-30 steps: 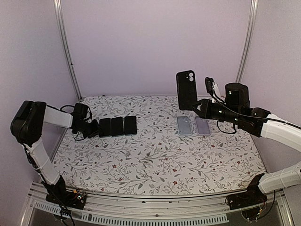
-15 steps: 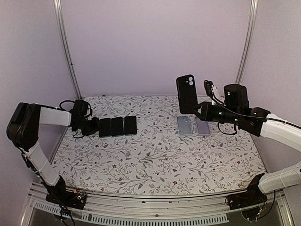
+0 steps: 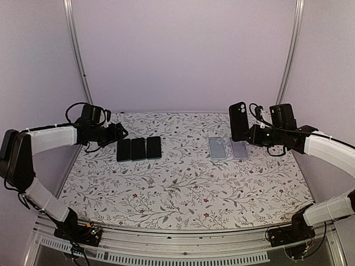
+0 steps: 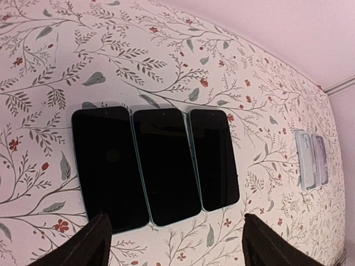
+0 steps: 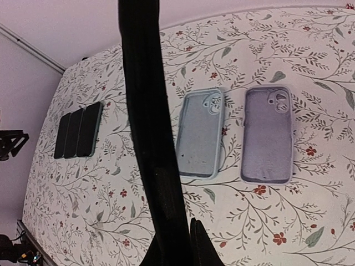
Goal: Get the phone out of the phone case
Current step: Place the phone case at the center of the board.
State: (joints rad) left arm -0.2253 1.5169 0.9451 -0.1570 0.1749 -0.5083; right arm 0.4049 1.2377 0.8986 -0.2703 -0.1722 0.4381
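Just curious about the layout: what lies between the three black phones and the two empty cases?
Nothing, only bare flowered tablecloth separates the phones and the cases, clearest in the top view.

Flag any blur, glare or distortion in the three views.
Top external: even soft light, sharp, no glare off the table. Left wrist: wide-angle bend along the table's far edge; three phones sharp, left gripper's fingers soft. Right wrist: black phone case, close to the lens, blanks a central strip; blue case and purple case sharp.
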